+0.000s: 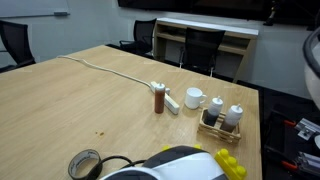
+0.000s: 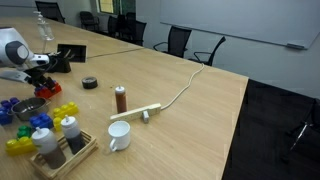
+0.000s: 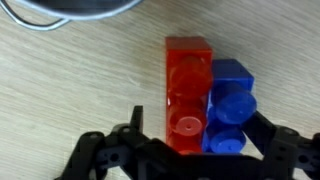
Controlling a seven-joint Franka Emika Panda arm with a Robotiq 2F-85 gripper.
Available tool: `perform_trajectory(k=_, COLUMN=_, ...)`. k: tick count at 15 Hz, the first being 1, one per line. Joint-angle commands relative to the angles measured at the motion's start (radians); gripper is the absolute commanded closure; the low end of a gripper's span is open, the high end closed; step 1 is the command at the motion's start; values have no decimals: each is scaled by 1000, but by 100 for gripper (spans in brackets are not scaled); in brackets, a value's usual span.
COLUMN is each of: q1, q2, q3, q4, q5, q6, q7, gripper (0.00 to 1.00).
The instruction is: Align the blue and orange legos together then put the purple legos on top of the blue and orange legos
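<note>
In the wrist view an orange lego [image 3: 188,90] and a blue lego [image 3: 232,100] lie side by side and touching on the wooden table. The orange one reaches further up the frame. My gripper [image 3: 200,128] is open and straddles both. Its right finger is at the blue lego's edge, and a gap is left between the left finger and the orange lego. In an exterior view the gripper [image 2: 38,86] is low over the table at the far left, by the orange lego [image 2: 48,93]. Bluish-purple legos [image 2: 10,108] lie close by; I cannot tell their exact colour.
Yellow legos [image 2: 65,110] [image 1: 228,160] lie near the arm. A tape roll [image 2: 90,82], a brown bottle [image 2: 121,98], a white mug [image 2: 119,135], a caddy with bottles [image 2: 60,148] and a power strip with its cable [image 2: 135,114] stand on the table. Office chairs surround it.
</note>
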Motion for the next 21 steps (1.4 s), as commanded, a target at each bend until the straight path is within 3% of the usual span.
perform_trajectory(k=1, q1=8, q2=-75, q3=-6, q4=-82, q5=-4, q6=-67, q7=7, gripper=0)
perform_trajectory(k=21, q1=15, q2=-185, q3=49, q4=-220, q5=30, q6=-116, q7=-12, gripper=0)
